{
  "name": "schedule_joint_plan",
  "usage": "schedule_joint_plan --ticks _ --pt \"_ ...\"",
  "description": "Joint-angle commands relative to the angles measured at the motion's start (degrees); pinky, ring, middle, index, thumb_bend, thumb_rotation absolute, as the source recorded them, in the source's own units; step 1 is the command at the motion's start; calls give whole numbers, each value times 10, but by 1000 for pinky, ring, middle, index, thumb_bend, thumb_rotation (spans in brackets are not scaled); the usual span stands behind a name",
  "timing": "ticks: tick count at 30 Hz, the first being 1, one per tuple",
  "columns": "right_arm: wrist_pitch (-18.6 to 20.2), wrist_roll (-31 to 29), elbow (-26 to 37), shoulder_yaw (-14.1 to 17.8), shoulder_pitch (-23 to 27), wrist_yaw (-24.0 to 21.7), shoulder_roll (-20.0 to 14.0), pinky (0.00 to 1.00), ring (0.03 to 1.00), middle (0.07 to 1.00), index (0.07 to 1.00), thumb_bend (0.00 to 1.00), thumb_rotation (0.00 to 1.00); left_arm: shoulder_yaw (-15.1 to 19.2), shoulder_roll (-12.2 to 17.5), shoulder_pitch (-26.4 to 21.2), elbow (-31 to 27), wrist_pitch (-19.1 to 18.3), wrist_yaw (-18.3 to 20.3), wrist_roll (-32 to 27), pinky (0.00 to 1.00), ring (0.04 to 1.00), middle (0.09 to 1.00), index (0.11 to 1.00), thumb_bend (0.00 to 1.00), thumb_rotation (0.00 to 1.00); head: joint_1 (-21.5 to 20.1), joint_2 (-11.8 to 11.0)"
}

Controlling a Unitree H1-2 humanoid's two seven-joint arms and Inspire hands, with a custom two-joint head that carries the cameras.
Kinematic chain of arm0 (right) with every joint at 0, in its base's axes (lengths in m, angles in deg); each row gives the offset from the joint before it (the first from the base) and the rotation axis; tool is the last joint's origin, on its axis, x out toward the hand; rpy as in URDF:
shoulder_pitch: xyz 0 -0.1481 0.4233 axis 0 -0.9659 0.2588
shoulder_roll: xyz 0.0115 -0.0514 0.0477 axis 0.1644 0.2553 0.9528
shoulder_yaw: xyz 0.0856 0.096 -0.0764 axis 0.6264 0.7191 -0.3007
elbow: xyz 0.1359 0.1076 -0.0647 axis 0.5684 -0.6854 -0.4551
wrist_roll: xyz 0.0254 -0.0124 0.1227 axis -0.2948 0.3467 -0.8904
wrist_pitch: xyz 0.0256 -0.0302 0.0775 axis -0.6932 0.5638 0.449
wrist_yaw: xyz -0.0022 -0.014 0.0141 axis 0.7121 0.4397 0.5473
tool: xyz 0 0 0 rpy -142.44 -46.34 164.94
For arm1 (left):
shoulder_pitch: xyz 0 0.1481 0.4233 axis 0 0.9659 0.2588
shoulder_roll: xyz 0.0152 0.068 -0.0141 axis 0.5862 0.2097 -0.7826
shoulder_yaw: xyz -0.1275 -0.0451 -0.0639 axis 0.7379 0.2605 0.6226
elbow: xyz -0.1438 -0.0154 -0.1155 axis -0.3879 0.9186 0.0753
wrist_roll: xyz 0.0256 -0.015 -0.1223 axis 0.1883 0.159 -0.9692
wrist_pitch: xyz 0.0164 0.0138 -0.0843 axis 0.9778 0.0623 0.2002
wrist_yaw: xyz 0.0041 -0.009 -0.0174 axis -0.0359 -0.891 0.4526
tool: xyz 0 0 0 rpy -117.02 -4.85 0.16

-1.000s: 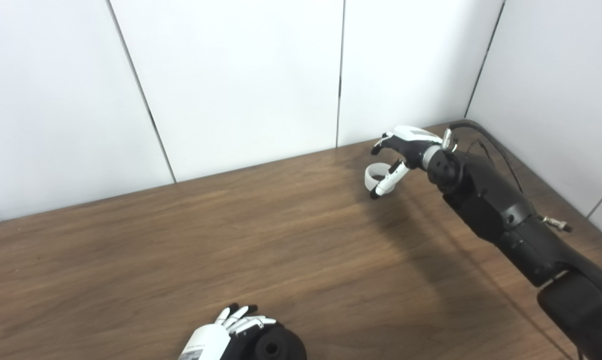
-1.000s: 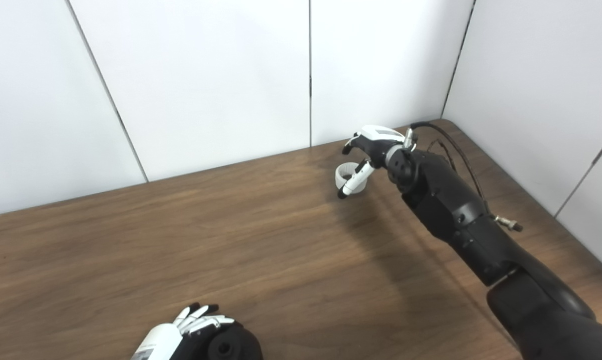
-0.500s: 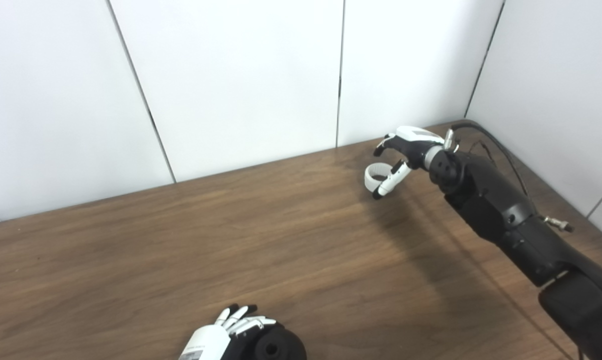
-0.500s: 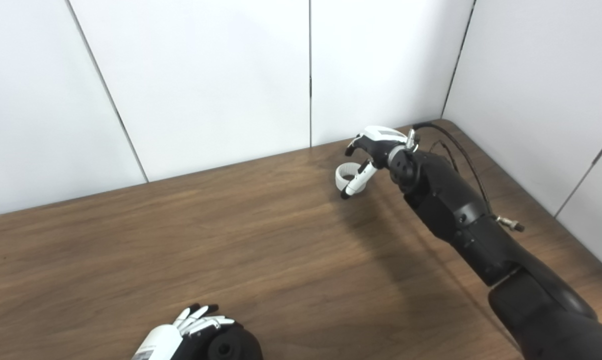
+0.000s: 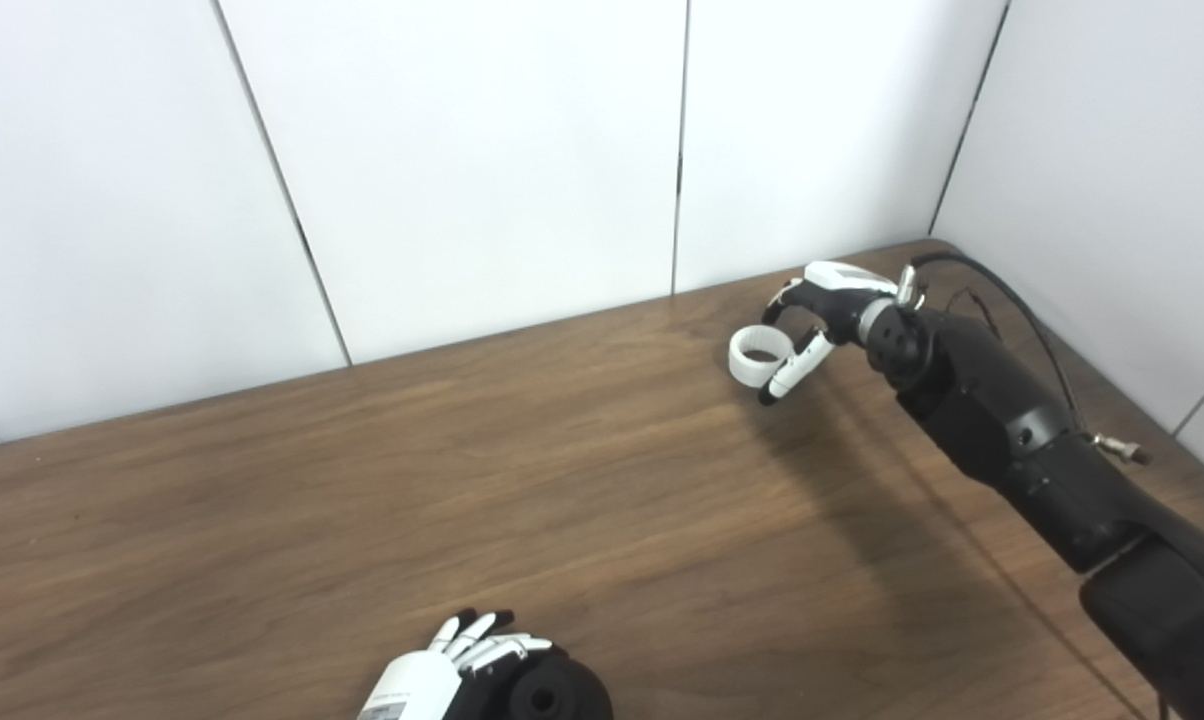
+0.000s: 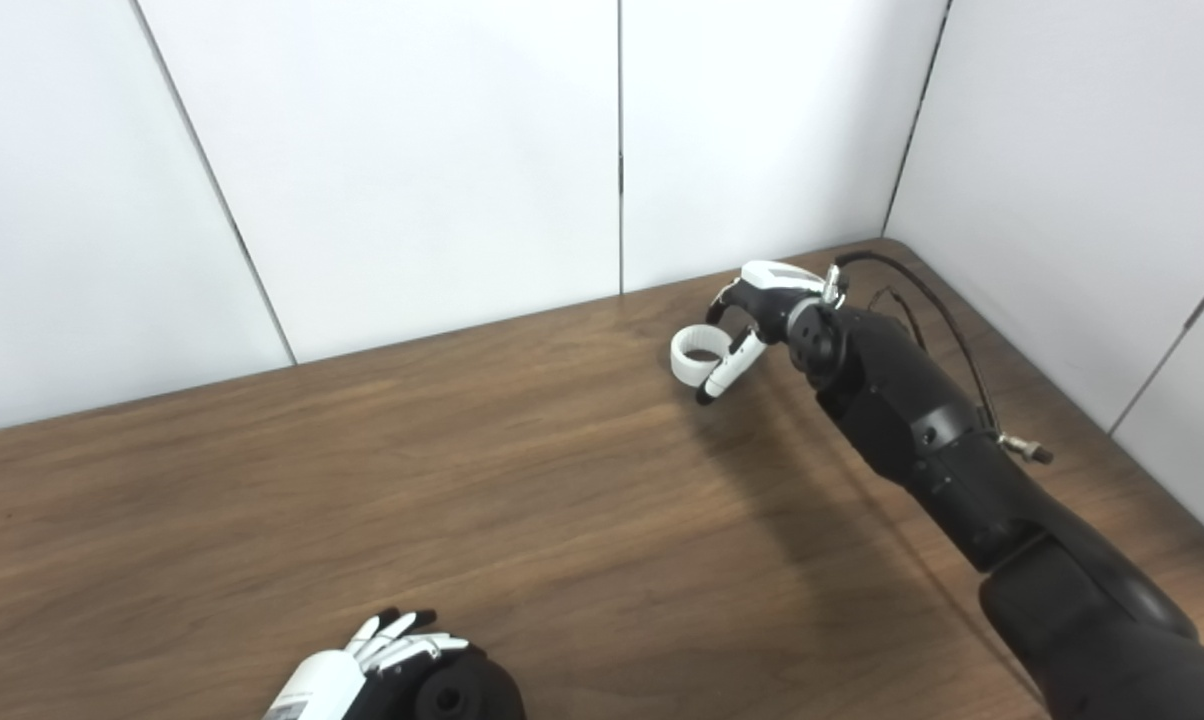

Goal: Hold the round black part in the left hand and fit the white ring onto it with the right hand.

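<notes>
Resting near the far right corner of the brown wood-grain bench (image 5: 562, 480), the short white plastic ring (image 5: 761, 355) lies flat with its hole facing up, the dark wood showing through it. The black-and-white right hand (image 5: 820, 312) sits just beside it, on the side toward the bench's right edge, at the end of a black arm that stretches in from the near right corner. Its fingers curl loosely downward with clear gaps between them; one white finger with a black tip (image 5: 789, 369) slants down along the ring's near right side, and the other fingers arch over the ring's far side. From these head views it is hard to say whether any fingertip actually touches the ring, but the hand is not closed around it, so it reads as wide open, holding nothing.

Well apart from that, at the near edge of the bench left of its middle, the white-backed left hand (image 6: 357, 670) is cut off by the picture's lower border. Its fingers wrap over the round black part with a central hole (image 6: 457, 690), gripping it from the left side. The part sits low against the bench surface, its hole facing up and toward the camera.

Plain white wall panels (image 5: 462, 150) stand behind the bench's far edge and along its right side.
</notes>
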Motion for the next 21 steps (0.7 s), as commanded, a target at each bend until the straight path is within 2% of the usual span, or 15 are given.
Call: schedule_joint_plan --ticks 1,7,21 --pt "-11 3 8 5 25 16 -16 1000 1000 977 798 998 322 1 8 4 -8 -2 11 8 1000 936 809 481 523 50 0 0" --pt "-12 1 8 5 25 20 -13 1000 1000 974 794 1000 325 2 7 5 -4 5 5 6 1000 937 809 481 523 50 0 2" --pt "-10 0 5 0 31 24 -2 1000 1000 969 783 980 323 1 5 4 -13 -5 17 13 1000 941 812 481 524 51 2 5"
